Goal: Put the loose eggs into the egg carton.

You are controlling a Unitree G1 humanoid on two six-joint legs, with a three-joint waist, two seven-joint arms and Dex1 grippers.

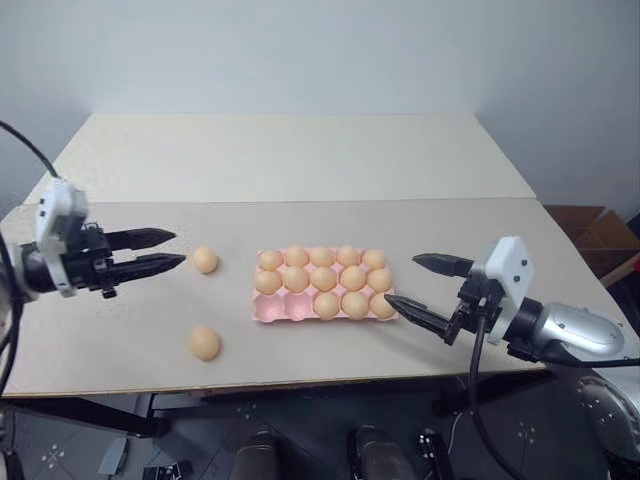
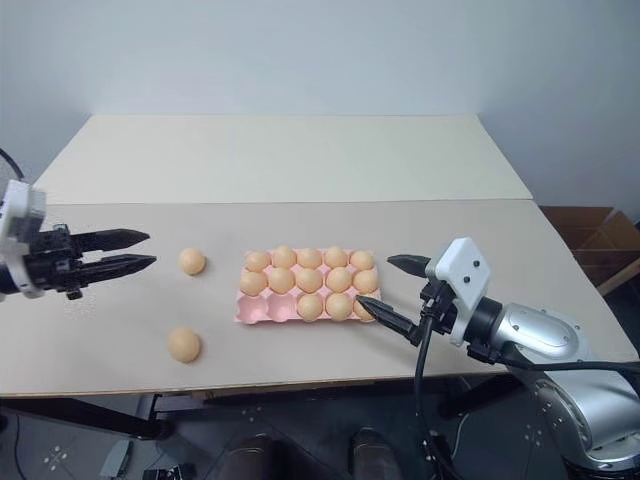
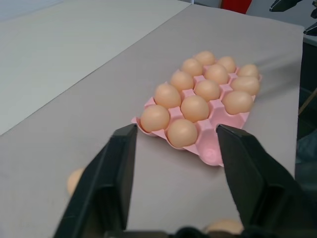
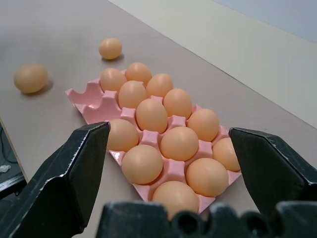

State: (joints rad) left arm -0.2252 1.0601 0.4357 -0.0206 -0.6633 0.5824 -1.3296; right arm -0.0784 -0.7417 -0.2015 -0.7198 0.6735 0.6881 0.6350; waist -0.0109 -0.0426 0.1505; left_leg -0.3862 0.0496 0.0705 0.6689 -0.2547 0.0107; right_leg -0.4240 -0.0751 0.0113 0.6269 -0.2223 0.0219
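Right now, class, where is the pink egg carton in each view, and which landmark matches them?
Left eye view: egg carton just right of centre.
Right eye view: near centre.
Left wrist view: just beyond the left end effector.
Right wrist view: just beyond the right end effector.
Landmark: its empty cups, at the end facing the loose eggs.

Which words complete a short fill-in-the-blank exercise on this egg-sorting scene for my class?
1. The egg carton is coloured ____.
2. ____ loose eggs lie on the table outside the carton.
3. The carton's empty cups number ____.
4. The right gripper has its jaws ____.

Missing words: pink; two; two; open
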